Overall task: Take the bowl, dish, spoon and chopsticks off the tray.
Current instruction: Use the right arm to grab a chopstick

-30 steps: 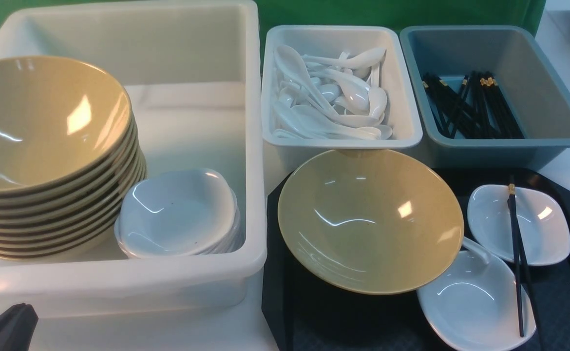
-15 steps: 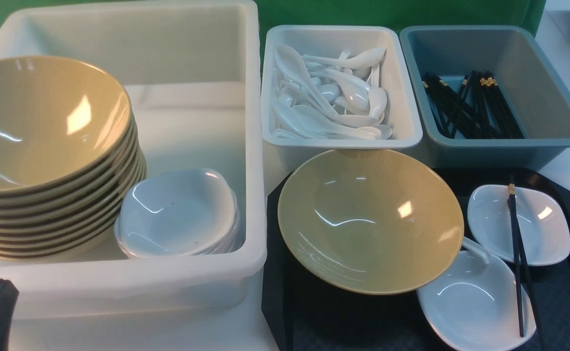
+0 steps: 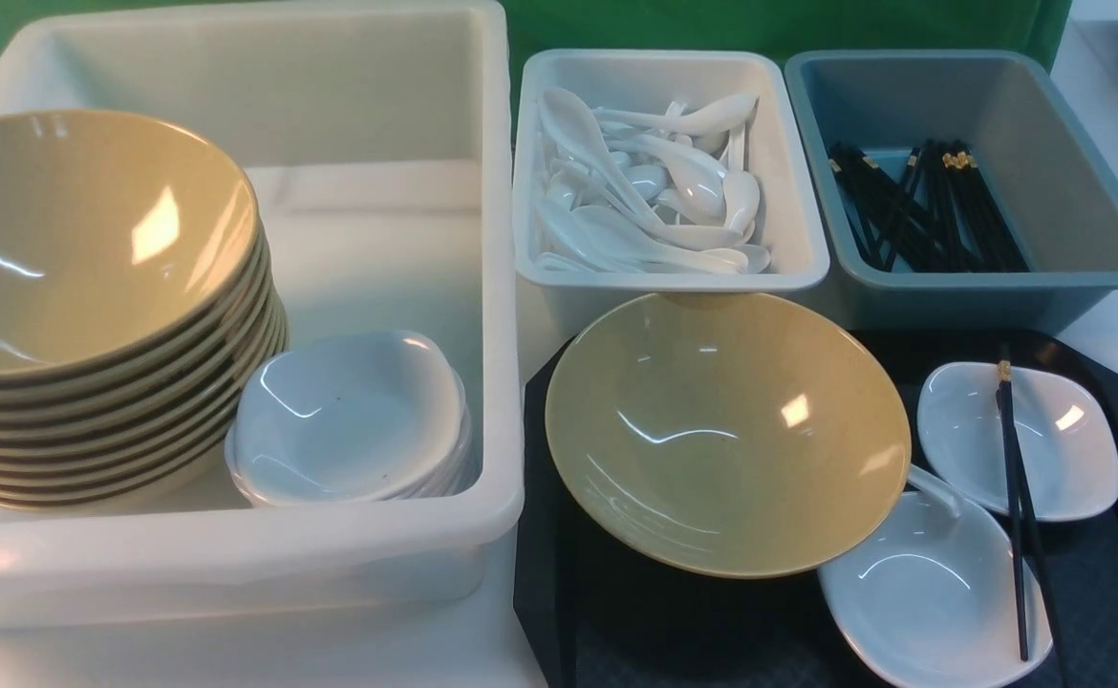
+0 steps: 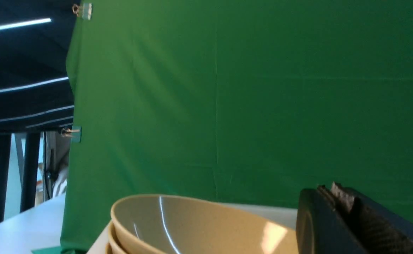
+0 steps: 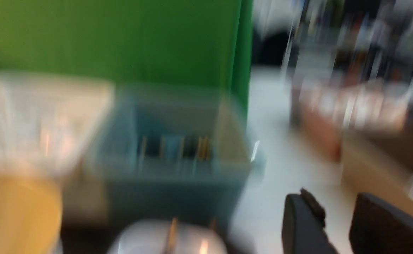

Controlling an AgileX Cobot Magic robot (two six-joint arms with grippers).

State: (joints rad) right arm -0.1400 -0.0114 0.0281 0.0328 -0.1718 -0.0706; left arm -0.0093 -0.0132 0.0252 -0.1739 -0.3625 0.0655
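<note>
The glossy mustard-yellow bowl (image 3: 726,430) sits on the left part of the black tray (image 3: 540,573). On the tray's right part, black chopsticks (image 3: 1010,497) lie across two white dishes (image 3: 922,592). Only the wrist views show the arms: the left fingers (image 4: 312,218) are together, and the right fingers (image 5: 298,225), blurred, stand apart. The tabletop (image 3: 330,659) is white and the backdrop (image 4: 227,106) is green.

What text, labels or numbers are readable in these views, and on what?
None readable.
Front view: bowl, tray, chopsticks and bins carry no print.
Left wrist view: plain green backdrop, no text.
Right wrist view: too blurred to tell.
</note>
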